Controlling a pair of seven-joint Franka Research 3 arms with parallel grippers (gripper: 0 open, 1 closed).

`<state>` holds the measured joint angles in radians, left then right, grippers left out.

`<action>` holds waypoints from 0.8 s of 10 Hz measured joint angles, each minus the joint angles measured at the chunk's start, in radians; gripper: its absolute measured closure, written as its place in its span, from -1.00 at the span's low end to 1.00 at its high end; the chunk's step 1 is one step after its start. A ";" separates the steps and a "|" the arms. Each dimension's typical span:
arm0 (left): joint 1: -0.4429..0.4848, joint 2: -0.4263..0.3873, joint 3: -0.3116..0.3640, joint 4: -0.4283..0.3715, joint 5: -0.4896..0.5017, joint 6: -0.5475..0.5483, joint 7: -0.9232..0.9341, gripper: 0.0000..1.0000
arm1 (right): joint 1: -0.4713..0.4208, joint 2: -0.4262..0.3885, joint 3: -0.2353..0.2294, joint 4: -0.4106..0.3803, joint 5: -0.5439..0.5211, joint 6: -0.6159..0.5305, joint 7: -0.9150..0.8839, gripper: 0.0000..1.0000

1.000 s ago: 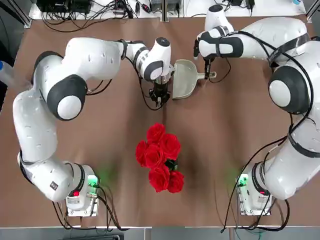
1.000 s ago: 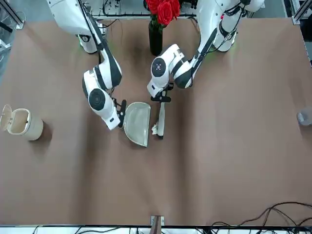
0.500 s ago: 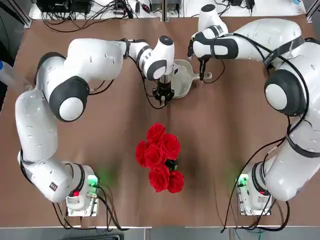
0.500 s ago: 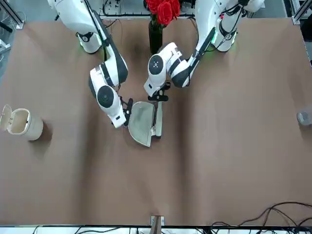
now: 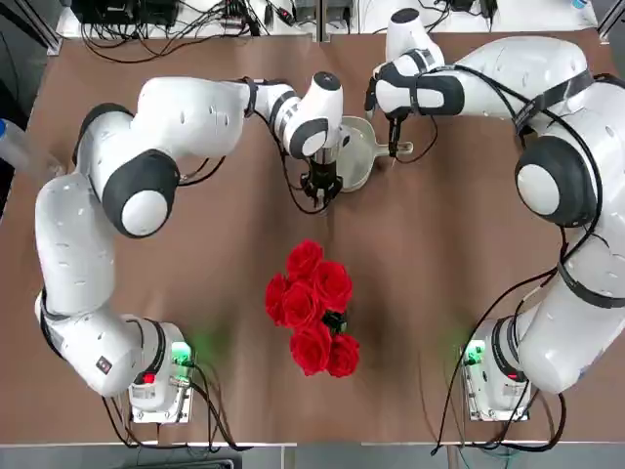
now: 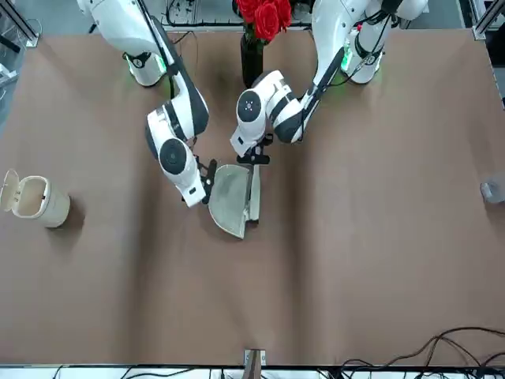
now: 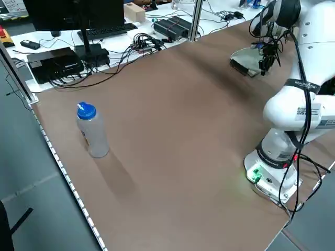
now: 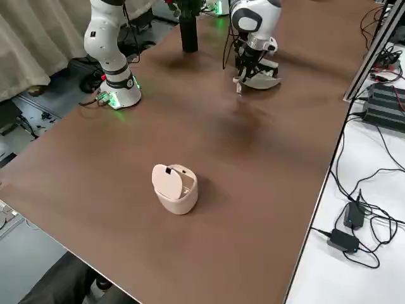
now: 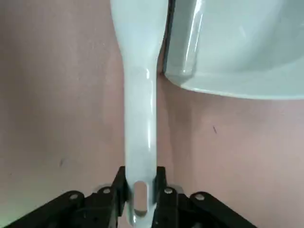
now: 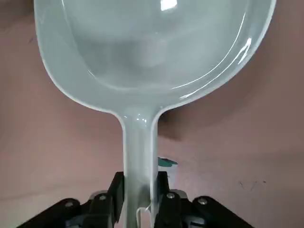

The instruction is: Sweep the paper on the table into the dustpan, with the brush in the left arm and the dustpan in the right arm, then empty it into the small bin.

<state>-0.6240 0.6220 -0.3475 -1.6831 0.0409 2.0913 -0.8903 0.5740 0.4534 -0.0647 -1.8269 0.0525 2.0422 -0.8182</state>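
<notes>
meanwhile, left hand (image 9: 141,190) pinching brush (image 9: 140,104), right hand (image 10: 141,197) pinching dustpan (image 10: 147,57), small bin (image 6: 39,200) in front view, not top

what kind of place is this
Probably a robotics lab or test workspace: a white left arm and right arm at a brown table, with a monitor behind it.

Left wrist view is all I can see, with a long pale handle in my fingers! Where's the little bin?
Observer: The small bin stands far over on the robot's right side of the table.
Operator: Is it open?
Observer: Yes, its lid is tipped up, so the opening shows.
Operator: And who's got the dustpan?
Observer: The right gripper, closed on the handle of the dustpan.
</notes>
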 joint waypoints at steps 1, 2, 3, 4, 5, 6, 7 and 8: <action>0.002 0.001 0.002 0.001 0.000 -0.001 0.000 0.44 | 0.000 0.000 0.000 0.000 0.000 0.000 0.001 0.35; 0.005 0.005 0.003 0.001 0.000 -0.001 0.000 0.44 | 0.000 0.000 0.000 0.000 0.000 -0.001 0.001 0.35; 0.007 0.010 0.004 0.002 0.000 -0.001 0.000 0.44 | 0.000 0.000 0.000 0.000 0.000 -0.002 0.001 0.35; 0.007 0.015 0.004 0.003 0.000 0.002 0.000 0.44 | 0.000 0.000 0.000 0.001 0.000 -0.014 0.001 0.35; 0.007 0.021 0.003 0.005 -0.009 0.024 0.000 0.44 | 0.000 0.000 0.000 0.002 0.000 -0.029 0.002 0.35; 0.006 0.027 0.003 0.009 -0.022 0.065 0.000 0.44 | 0.000 0.001 -0.001 0.002 0.000 -0.034 0.003 0.35; 0.006 0.034 0.002 0.015 -0.034 0.095 0.000 0.44 | 0.000 0.001 -0.002 0.002 0.000 -0.035 0.003 0.35; 0.005 0.039 0.002 0.023 -0.047 0.106 0.001 0.44 | 0.000 0.001 -0.002 0.002 0.000 -0.035 0.009 0.35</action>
<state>-0.6187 0.6605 -0.3459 -1.6597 -0.0064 2.1969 -0.8891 0.5742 0.4546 -0.0666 -1.8248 0.0521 2.0069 -0.8095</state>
